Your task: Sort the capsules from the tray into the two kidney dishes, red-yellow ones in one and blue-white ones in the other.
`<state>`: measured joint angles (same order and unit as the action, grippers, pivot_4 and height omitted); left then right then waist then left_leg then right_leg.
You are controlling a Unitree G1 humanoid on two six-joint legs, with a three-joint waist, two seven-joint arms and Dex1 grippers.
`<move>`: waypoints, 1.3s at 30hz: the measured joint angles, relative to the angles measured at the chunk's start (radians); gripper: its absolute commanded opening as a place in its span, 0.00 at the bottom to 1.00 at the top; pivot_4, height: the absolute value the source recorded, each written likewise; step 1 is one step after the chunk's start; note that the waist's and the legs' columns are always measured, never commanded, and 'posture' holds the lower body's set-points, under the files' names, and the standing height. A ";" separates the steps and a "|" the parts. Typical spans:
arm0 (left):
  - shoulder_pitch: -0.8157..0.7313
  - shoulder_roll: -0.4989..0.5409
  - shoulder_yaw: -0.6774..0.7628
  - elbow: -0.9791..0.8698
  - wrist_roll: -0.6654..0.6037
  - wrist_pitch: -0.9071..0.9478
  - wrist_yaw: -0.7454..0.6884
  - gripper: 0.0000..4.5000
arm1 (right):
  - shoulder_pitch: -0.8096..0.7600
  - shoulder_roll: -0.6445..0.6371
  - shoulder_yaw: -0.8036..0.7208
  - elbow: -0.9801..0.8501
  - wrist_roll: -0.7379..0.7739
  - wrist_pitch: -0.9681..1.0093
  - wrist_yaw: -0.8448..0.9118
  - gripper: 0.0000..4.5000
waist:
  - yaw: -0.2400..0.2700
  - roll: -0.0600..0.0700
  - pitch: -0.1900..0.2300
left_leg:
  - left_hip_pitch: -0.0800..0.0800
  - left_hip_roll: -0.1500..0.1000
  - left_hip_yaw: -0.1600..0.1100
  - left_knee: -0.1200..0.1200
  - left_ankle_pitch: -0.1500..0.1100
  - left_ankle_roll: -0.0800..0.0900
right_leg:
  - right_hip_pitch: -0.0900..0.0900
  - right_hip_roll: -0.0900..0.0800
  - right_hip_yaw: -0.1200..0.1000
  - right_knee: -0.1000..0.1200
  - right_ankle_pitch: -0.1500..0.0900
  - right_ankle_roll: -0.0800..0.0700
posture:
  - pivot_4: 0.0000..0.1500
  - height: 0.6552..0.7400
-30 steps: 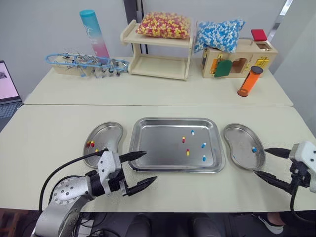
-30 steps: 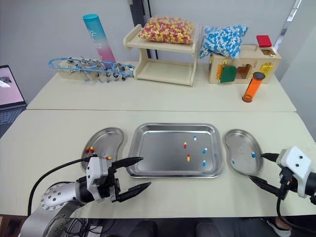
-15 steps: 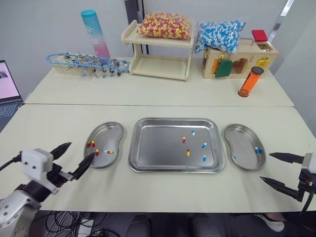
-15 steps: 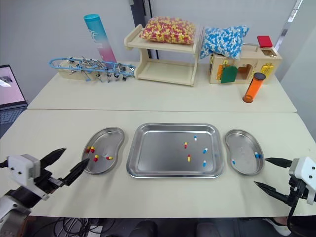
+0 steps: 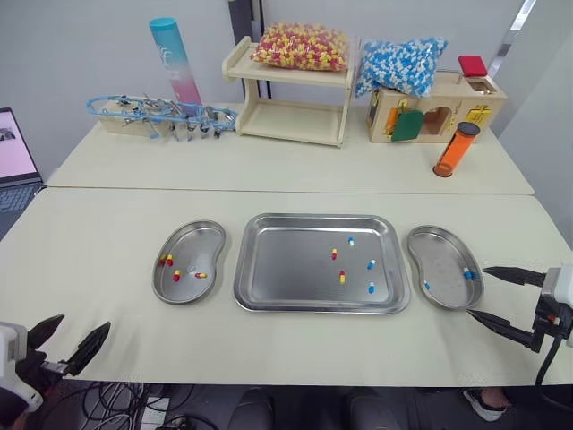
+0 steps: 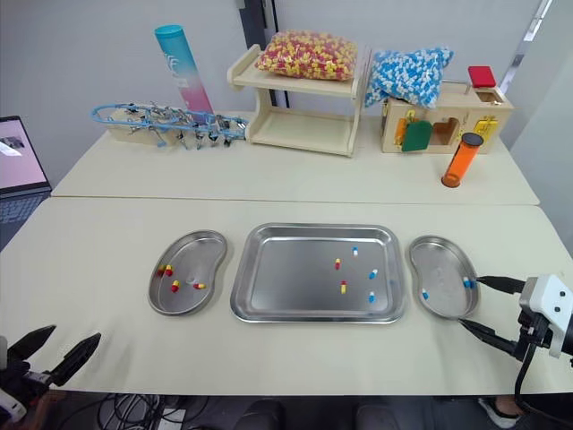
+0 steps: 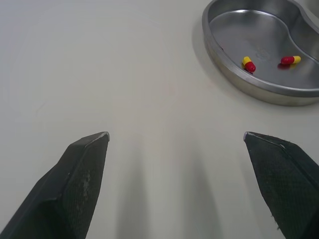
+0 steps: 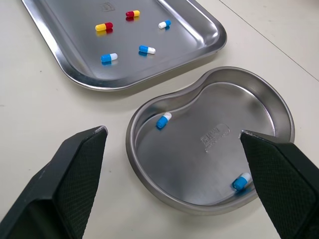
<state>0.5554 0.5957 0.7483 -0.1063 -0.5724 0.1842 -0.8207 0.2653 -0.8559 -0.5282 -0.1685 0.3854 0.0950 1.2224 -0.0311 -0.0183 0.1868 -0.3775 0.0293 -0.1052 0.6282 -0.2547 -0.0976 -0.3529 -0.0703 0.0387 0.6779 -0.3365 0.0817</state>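
Observation:
The steel tray [image 5: 269, 269] sits mid-table and holds two red-yellow capsules [image 5: 341, 277] and three blue-white capsules [image 5: 370, 264]. To its left, the kidney dish [image 5: 188, 237] contains a few red-yellow capsules [image 5: 176, 275]. The right kidney dish [image 5: 445, 267] has two blue-white capsules [image 5: 466, 272]. My left gripper [image 5: 64, 338] is open and empty at the table's front left edge, well short of the left dish [image 7: 259, 89]. My right gripper [image 5: 501, 300] is open and empty just right of the right dish [image 8: 214, 134], level with its front end.
On the back table stand a wooden shelf with a bag of red-yellow capsules [image 5: 300, 45], a bag of blue-white capsules [image 5: 398, 63], a wooden box [image 5: 439, 107], an orange tube [image 5: 453, 148], a pink-blue tube [image 5: 173, 58] and a tool rack [image 5: 161, 112]. A laptop [image 5: 13, 148] sits far left.
My left arm has pulled back from the tray's front left corner to the table's front left edge, still open. The right gripper has barely shifted.

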 measured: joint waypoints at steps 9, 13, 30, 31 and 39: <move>0.034 0.000 0.006 -0.075 -0.004 -0.013 -0.041 1.00 | -0.007 -0.031 0.028 0.015 0.032 0.002 0.061 1.00 | 0.000 -0.001 0.000 | 0.000 0.000 0.000 0.000 0.000 0.000 | 0.000 0.000 0.000 0.000 0.000 0.000 | 1.00 1.00; 0.033 -0.001 0.005 -0.121 -0.020 -0.006 -0.055 1.00 | -0.022 -0.031 0.047 0.018 0.033 -0.001 0.067 1.00 | 0.000 -0.001 0.000 | 0.000 0.000 0.000 0.000 0.000 0.000 | 0.000 0.000 0.000 0.000 0.000 0.000 | 1.00 1.00; -0.126 0.134 -0.203 -0.467 -0.130 0.226 -0.055 1.00 | -0.069 -0.027 0.114 -0.142 0.120 0.080 0.018 1.00 | 0.002 -0.001 0.000 | 0.000 0.000 -0.001 0.000 0.000 0.000 | 0.000 0.000 0.000 0.001 0.000 0.000 | 1.00 1.00; -0.143 0.151 -0.216 -0.478 -0.135 0.245 -0.055 1.00 | -0.064 -0.025 0.117 -0.157 0.124 0.085 0.015 1.00 | 0.002 -0.001 0.000 | 0.000 0.000 0.000 0.000 0.000 0.000 | 0.000 0.000 0.000 0.001 0.000 0.000 | 1.00 1.00; -0.341 0.253 -0.395 -0.523 -0.152 0.362 -0.059 1.00 | -0.038 -0.012 0.131 -0.211 0.127 0.088 -0.013 1.00 | 0.001 -0.001 0.000 | 0.000 0.000 0.000 0.001 0.000 0.000 | 0.000 0.000 0.000 0.001 0.000 0.000 | 1.00 1.00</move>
<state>0.2140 0.8490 0.3536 -0.6293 -0.7248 0.5464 -0.8794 0.2272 -0.8681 -0.3972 -0.3799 0.5127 0.1831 1.2092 -0.0300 -0.0190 0.1863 -0.3776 0.0294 -0.1055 0.6288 -0.2546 -0.0977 -0.3528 -0.0701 0.0387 0.6787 -0.3364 0.0818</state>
